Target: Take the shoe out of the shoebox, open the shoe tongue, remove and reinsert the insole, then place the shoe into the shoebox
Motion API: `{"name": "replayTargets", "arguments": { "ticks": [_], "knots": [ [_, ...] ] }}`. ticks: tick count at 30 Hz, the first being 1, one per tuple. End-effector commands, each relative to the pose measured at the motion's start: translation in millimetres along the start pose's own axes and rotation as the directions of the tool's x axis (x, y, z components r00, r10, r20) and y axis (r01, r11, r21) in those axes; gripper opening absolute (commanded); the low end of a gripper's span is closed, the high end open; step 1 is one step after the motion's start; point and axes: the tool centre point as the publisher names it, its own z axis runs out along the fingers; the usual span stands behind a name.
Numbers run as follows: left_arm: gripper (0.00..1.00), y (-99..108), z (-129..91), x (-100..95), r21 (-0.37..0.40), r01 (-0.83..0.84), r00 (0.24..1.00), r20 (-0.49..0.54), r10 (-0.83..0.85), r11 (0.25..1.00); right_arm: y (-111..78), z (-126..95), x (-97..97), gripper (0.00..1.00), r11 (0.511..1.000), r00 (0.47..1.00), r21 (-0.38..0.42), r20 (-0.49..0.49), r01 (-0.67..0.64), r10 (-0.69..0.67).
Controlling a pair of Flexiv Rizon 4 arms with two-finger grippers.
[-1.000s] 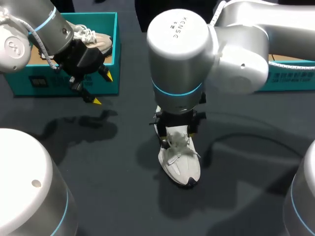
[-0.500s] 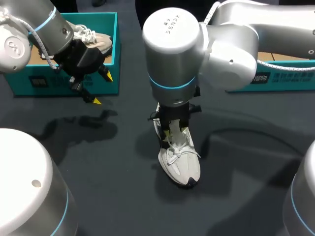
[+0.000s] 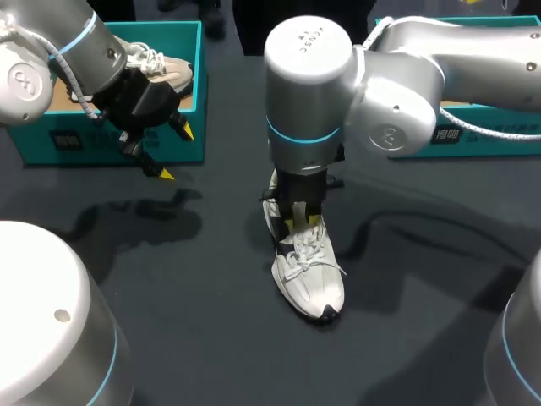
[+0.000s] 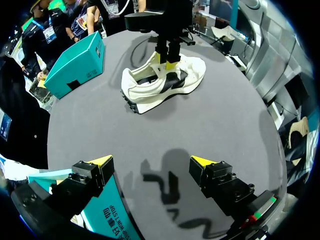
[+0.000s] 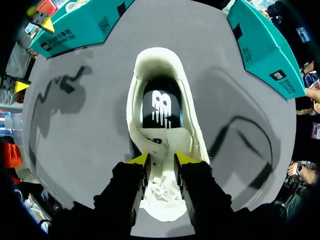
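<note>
Fingers of the right gripper [image 5: 161, 159] narrowly pinch the padded tongue [image 5: 165, 136] of the white lace-up shoe [image 3: 311, 283] (the left gripper [image 4: 151, 161] has its fingers wide apart); a hard pull could drag the unheld shoe.

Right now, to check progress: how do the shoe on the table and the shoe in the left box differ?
The shoe on the table stands in the open; the shoe in the left box sits inside, partly hidden by the left arm. The right gripper pinches the table shoe's tongue in its jaws; the boxed shoe is in no jaws. Both are pale with white laces.
</note>
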Motion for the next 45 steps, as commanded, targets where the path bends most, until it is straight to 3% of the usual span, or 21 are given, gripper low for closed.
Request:
{"name": "replayTargets", "arguments": {
  "ticks": [1,8,13,24,26,29,45],
  "knots": [
    [1.0,-0.2,0.3,0.0,-0.003,0.0,1.0,0.0,0.0,1.0,3.9,0.5,3.3,0.29,1.0,1.0,-0.006,-0.002,0.017,-0.017],
    [1.0,-0.2,0.3,0.0,-0.003,0.0,1.0,0.0,0.0,1.0,-5.5,-27.6,11.5,0.3,0.998,0.998,-0.048,0.041,0.038,-0.036],
    [1.0,-0.2,0.3,0.0,-0.003,0.0,1.0,0.0,0.0,1.0,-7.7,-35.4,12.2,0.3,0.997,0.997,-0.057,0.061,0.05,-0.047],
    [1.0,-0.2,0.3,0.0,-0.003,0.0,1.0,0.0,0.0,1.0,-4.9,-19.1,-9.7,0.25,0.999,0.997,-0.03,0.065,0.039,-0.037],
    [1.0,-0.2,0.3,0.0,-0.003,0.0,1.0,0.0,0.0,1.0,-4.2,-14.6,-8.6,0.17,0.999,0.997,-0.021,0.058,0.044,-0.043],
    [1.0,-0.2,0.3,0.0,-0.003,0.0,1.0,0.0,0.0,1.0,-3.3,-9.4,-7.5,0.13,0.999,0.997,-0.014,0.05,0.051,-0.05],
    [1.0,-0.2,0.3,0.0,-0.003,0.0,1.0,0.0,0.0,1.0,15.0,16.9,-8.6,0.16,0.992,0.993,0.059,-0.026,0.115,-0.113]
  ]
}}
